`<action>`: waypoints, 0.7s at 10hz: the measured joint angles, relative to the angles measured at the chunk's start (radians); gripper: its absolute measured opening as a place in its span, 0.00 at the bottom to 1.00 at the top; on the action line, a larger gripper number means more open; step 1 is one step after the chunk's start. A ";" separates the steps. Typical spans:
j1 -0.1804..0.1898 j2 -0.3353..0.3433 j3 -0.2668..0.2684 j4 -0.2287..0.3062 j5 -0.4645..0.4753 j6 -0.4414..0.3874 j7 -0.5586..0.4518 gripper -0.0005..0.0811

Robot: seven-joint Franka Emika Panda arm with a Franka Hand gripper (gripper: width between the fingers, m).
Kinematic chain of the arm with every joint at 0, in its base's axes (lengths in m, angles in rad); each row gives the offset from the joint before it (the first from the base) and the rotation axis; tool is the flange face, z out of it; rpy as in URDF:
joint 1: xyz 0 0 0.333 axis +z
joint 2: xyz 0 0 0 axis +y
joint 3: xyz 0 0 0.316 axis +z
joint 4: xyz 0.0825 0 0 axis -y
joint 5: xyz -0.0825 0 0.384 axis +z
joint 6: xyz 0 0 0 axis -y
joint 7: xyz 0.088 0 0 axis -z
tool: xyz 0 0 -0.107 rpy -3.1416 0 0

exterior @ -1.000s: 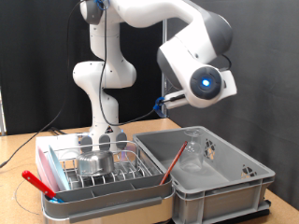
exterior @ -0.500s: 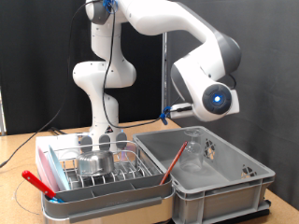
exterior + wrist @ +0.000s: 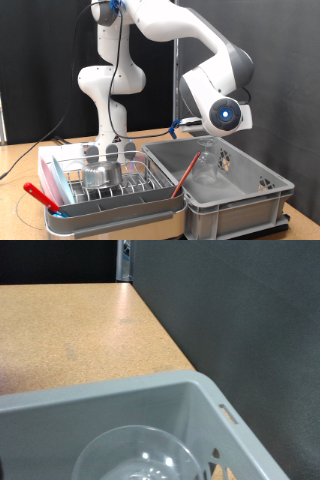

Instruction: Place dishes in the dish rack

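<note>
Gripper's hidden behind the arm over the grey tub point(image 3: 235, 195), can't tell its state. Red-handled utensil point(image 3: 184, 175) leans upright in the dish rack's cutlery holder; both views show the clear glass point(image 3: 135, 455).

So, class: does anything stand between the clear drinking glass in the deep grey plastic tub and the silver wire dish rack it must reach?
Yes. The clear drinking glass stands inside the deep grey plastic tub, so the tub's wall on the exterior view's left separates it from the silver wire dish rack. A thin red-handled utensil leans in the rack's cutlery holder, beside that wall. The gripper itself is not visible.

Metal cup point(image 3: 101, 174) in dish rack point(image 3: 70, 176), left of tub point(image 3: 240, 200) with glass point(image 3: 206, 165).
</note>
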 joint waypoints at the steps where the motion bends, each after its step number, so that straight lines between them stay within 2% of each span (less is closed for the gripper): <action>1: 0.000 0.006 0.000 -0.002 -0.007 0.012 0.003 1.00; 4: 0.001 0.039 -0.008 -0.019 -0.039 0.101 0.033 1.00; 7: 0.002 0.093 -0.012 -0.016 -0.095 0.128 0.033 1.00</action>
